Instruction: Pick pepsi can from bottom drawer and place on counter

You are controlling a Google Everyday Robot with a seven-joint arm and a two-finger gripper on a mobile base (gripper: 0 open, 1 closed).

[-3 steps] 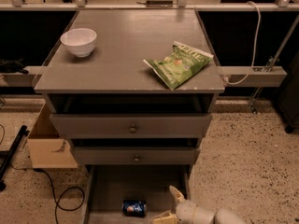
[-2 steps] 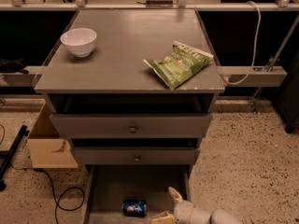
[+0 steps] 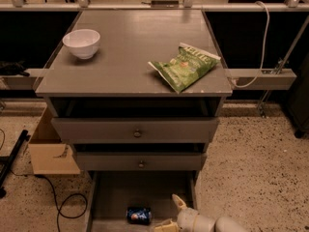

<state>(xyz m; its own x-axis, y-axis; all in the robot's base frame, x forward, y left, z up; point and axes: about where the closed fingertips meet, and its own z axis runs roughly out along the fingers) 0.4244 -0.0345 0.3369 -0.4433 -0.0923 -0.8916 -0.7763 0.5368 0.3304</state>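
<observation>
Gripper (image 3: 170, 215), seemingly spread wide, sits beside pepsi can (image 3: 139, 215) in bottom drawer (image 3: 116, 197).

Warm, rather dim light is falling from above onto the flat grey table (image 3: 125, 57), leaving a pale sheen along its far edge. The white ceramic bowl (image 3: 81, 42) and crinkled green chip bag (image 3: 186, 65) are casting short, soft shadows. The deep grey bottom drawer (image 3: 116, 197) is lying in shade; the cream-coloured hand (image 3: 170, 214), fingers spread, is catching light over its right front corner.
</observation>
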